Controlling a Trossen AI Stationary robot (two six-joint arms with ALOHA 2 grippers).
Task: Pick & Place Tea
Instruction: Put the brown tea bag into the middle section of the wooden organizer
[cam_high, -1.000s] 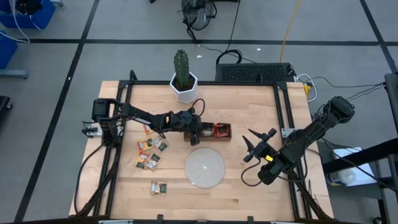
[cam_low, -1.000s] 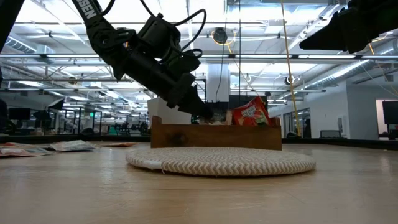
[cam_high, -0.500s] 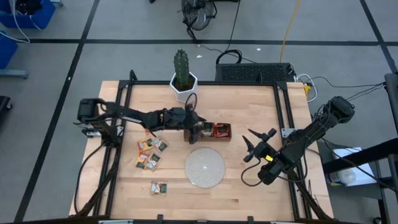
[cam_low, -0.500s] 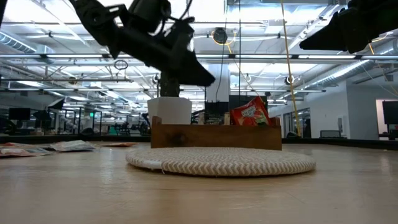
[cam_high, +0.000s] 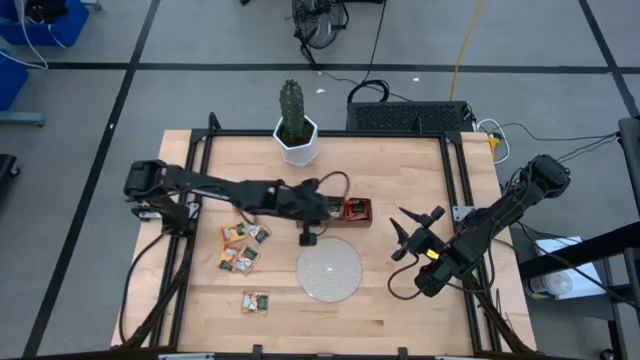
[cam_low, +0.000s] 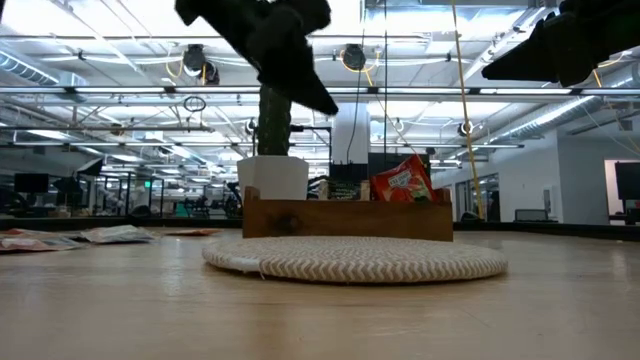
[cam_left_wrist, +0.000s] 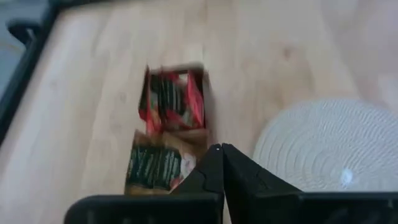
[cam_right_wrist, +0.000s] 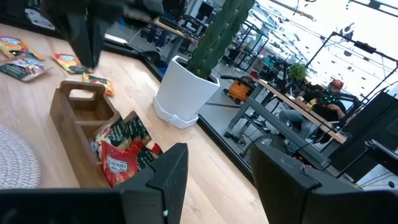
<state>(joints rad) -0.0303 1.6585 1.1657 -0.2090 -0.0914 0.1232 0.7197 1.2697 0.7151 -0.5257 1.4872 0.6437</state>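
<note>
Pale wooden table (cam_high: 400, 300) on grey floor; left tool (cam_left_wrist: 221, 149) clenched empty, right tool (cam_right_wrist: 214, 165) released.

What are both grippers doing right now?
Left gripper: shut, holding nothing, above the brown wooden tray.
Right gripper: open, empty, waiting aside.

A potted cactus (cam_high: 293, 122) stands beyond the woven disc (cam_high: 328, 269).

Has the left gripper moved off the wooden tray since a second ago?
Yes. The left gripper has lifted out of the wooden tray and shifted toward the woven disc, fingers shut and empty.
</note>
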